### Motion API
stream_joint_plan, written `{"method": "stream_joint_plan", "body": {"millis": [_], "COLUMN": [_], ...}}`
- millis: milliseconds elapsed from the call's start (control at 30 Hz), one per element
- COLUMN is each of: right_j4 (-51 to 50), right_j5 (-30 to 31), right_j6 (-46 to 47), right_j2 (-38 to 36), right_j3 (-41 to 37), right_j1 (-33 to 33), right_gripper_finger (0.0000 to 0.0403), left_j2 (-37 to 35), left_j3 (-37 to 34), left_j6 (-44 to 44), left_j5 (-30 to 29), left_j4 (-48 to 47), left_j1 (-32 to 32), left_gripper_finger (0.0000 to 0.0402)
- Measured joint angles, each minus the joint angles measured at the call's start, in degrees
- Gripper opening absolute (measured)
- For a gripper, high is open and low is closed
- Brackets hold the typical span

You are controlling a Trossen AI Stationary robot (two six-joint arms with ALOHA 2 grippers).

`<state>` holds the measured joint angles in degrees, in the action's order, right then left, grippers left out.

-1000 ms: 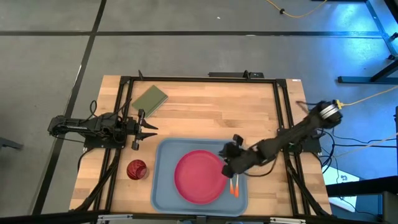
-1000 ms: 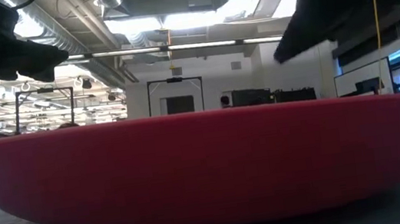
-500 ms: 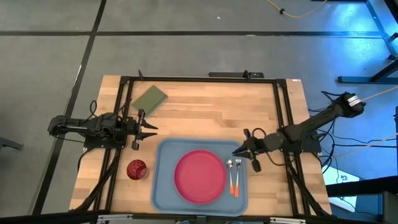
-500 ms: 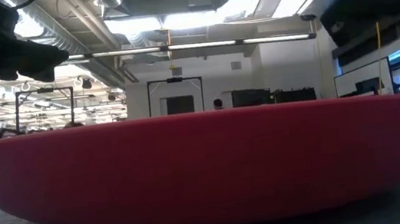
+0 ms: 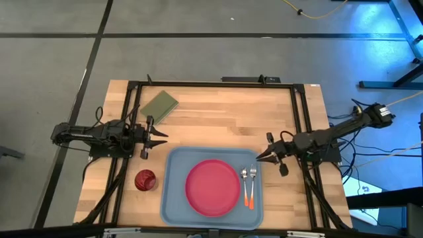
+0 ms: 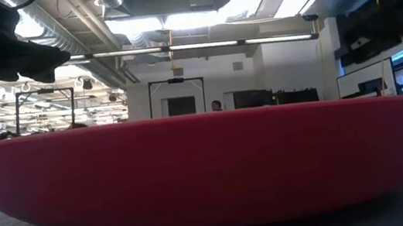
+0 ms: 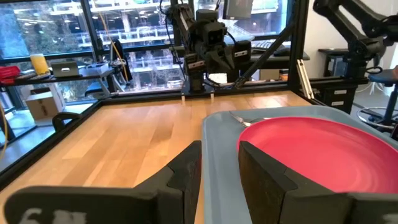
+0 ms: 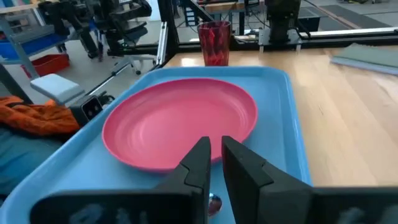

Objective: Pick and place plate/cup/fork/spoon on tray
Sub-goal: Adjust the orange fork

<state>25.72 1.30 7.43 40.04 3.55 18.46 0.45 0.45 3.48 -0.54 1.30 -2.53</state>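
The pink-red plate (image 5: 211,187) lies flat in the middle of the light blue tray (image 5: 173,198) at the table's near edge; it fills the low view (image 6: 209,167). The fork and the spoon (image 5: 248,185) lie side by side on the tray right of the plate, orange handles toward the near edge. The dark red cup (image 5: 145,180) stands upright on the table left of the tray. My right gripper (image 5: 258,157) is shut and empty just past the tray's far right corner. My left gripper (image 5: 162,137) is empty, fingers partly open, by the tray's far left corner.
An olive green pad (image 5: 159,106) lies at the table's far left. Black frame rails (image 5: 211,84) run along the far, left and right sides of the table. Bare wood lies between the tray and the far rail.
My right gripper has drawn back from over the fork and spoon toward the table's right edge and a little toward the far edge. The fork and spoon now show in full, lying still on the tray beside the plate.
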Motion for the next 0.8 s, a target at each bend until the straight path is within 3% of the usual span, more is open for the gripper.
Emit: {"method": "stream_joint_plan", "body": {"millis": [267,433,800], "right_j4": [-1.6,-3.8,-32.3], "right_j5": [-0.1,-0.7,-5.4], "right_j6": [2.4,7.2,11.8], "right_j2": [-7.5,-7.7,0.8], "right_j3": [-3.2,-2.3,17.3], "right_j1": [0.0,0.0,0.2], "right_gripper_finger": [0.0045,0.0045,0.0046], "left_j2": [0.0,0.0,0.0], "left_j3": [0.0,0.0,0.0], "left_j6": [0.0,0.0,0.0], "left_j5": [0.0,0.0,-0.1], "left_j4": [0.0,0.0,0.0], "left_j1": [0.0,0.0,0.0], "left_gripper_finger": [0.0100,0.0100,0.0100]}}
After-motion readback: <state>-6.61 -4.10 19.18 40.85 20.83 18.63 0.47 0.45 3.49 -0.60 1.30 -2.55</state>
